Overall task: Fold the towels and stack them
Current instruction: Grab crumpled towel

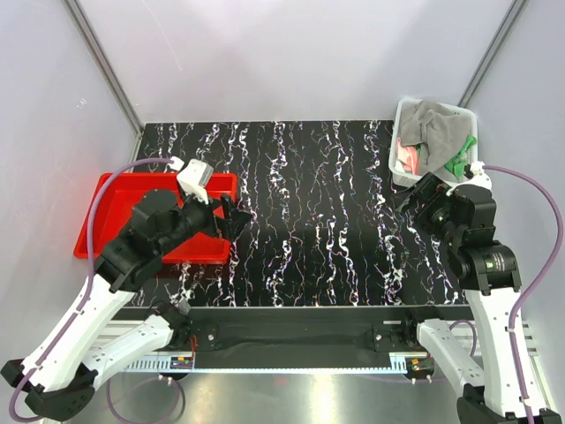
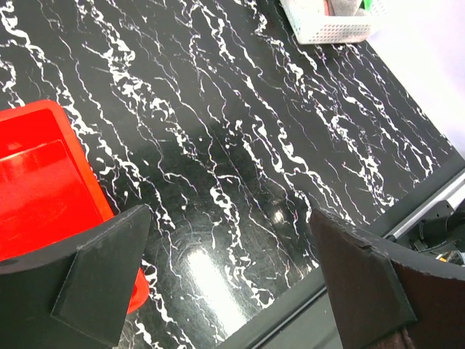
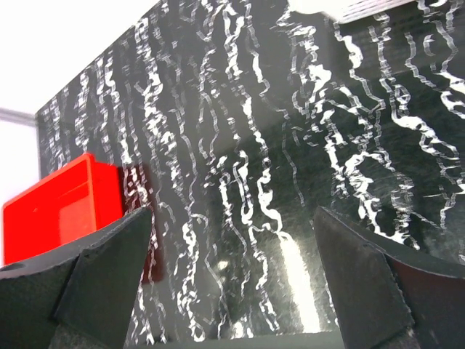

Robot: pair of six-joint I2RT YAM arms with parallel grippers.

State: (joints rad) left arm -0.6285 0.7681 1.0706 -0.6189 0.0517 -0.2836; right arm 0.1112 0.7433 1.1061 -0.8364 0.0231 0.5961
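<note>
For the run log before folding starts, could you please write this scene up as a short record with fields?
table: black, marbled
basket: white, far right corner
grey towel: bunched on top in the basket
pink towel: in the basket, left side
green towel: in the basket, right side
tray: red, left edge
left fingers: open, holding nothing, over the tray's right rim
right fingers: open, holding nothing, beside the basket
progress: no towel folded or stacked yet
</note>
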